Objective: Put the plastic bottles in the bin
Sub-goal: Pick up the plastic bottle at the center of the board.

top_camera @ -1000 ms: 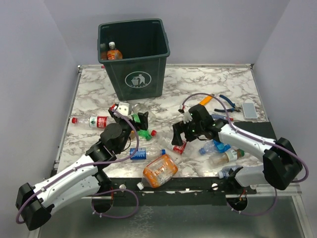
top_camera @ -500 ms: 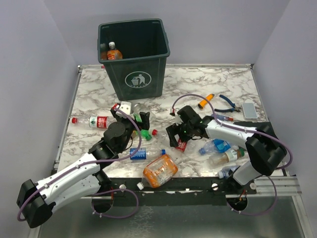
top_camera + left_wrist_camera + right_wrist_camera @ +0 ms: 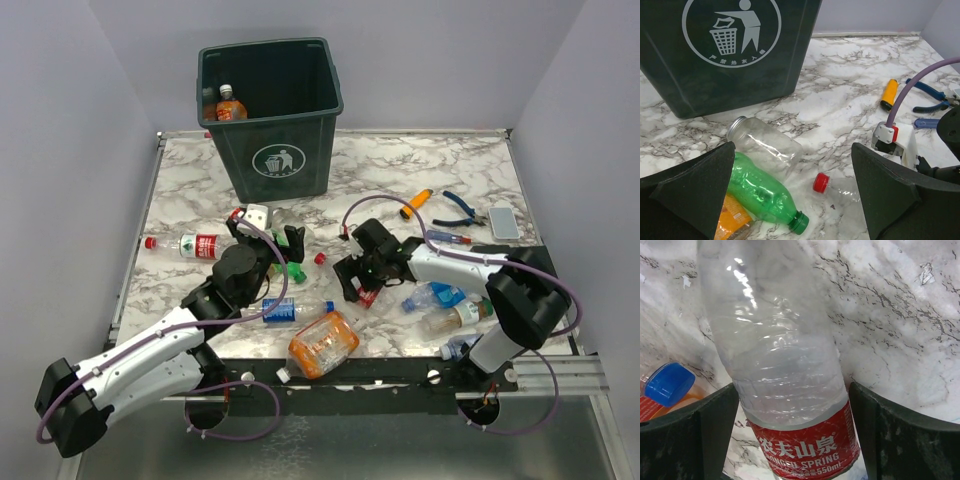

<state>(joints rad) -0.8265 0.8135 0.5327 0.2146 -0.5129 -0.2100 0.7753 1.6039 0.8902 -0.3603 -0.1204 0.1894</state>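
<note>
The dark green bin stands at the back of the marble table, and its litter symbol fills the top of the left wrist view. An orange-labelled bottle lies inside it. My right gripper is open and low over a clear red-labelled bottle lying on the table, one finger close on each side. My left gripper is open and holds nothing. Before it lie a green bottle, a clear bottle and a red-capped bottle. More plastic bottles lie around.
An orange cylinder, blue-handled pliers, a pen and a grey slab lie at the right. Two more bottles lie beside the right arm. Grey walls close in three sides.
My right gripper has moved down until its fingers straddle the red-labelled bottle. My left gripper has edged slightly forward and stays open.
</note>
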